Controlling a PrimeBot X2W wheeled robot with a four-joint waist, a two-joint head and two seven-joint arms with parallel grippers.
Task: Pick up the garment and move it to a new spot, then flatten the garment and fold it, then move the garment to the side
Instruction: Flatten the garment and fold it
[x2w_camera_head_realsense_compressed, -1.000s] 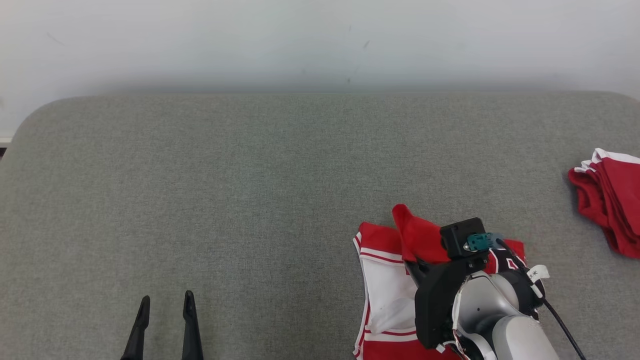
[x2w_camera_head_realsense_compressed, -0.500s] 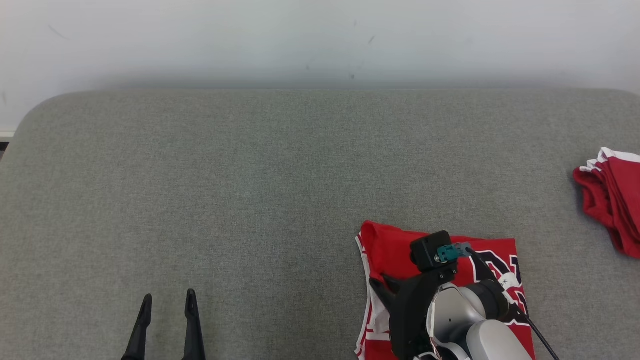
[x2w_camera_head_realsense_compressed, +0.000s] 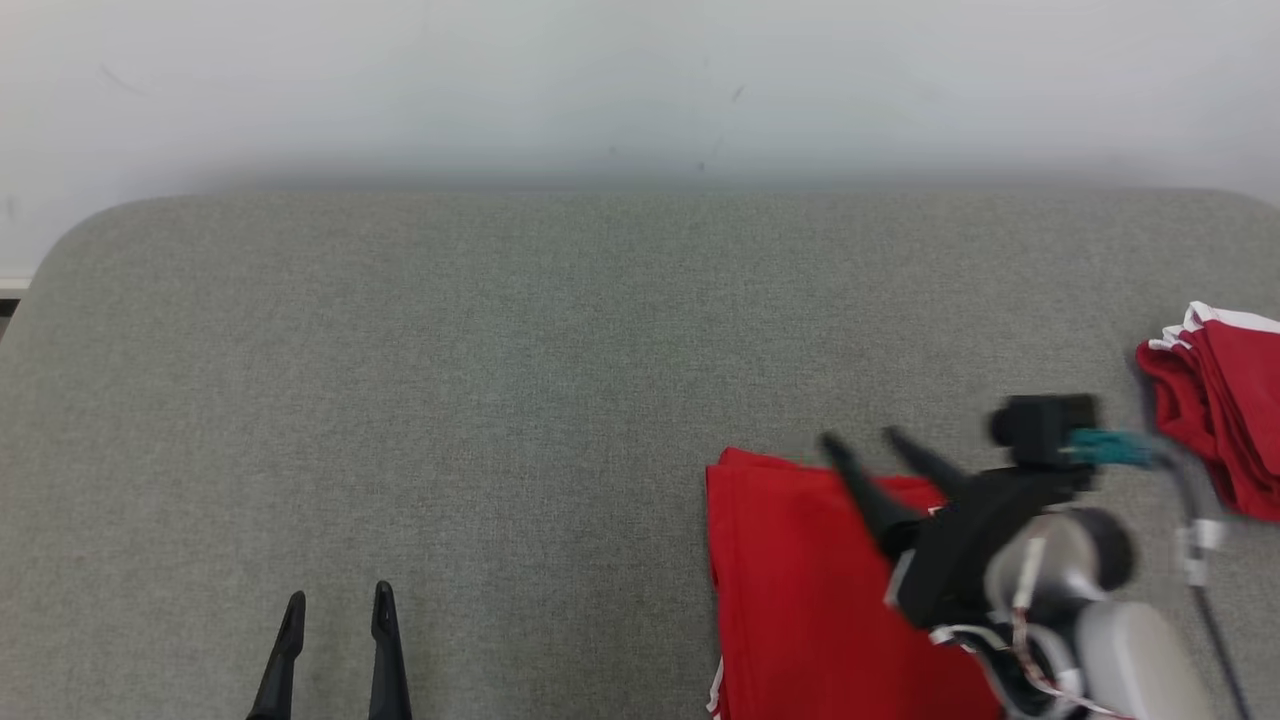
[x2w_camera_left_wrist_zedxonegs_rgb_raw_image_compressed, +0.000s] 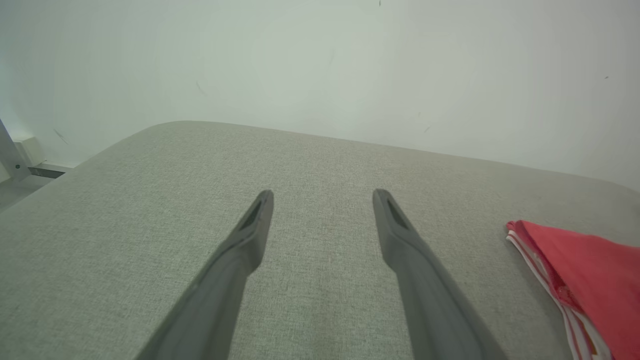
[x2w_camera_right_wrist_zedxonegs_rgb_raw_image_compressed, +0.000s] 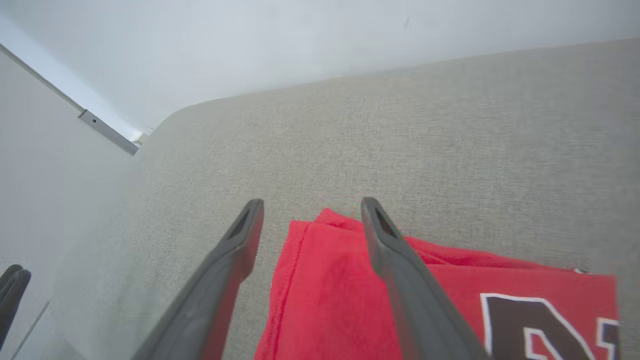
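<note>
Garment, soft, light and floppy, lies folded just beneath your right pincer, which stands spread and empty; pinch all layers together at the edge to its left.

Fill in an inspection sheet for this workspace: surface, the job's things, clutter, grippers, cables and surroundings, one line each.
Surface: grey fabric pad with rounded far corners.
Job's things: red garment lies folded flat at the near right; dark lettering shows in the right wrist view.
Clutter: second red and white garment, bunched, at the right edge.
Grippers: left gripper at the near left, jaws open, holding nothing; right gripper over the red garment's far edge, jaws open, holding nothing.
Cables: dark cable with a teal plug at the right wrist, blurred.
Surroundings: pale wall behind the pad.
</note>
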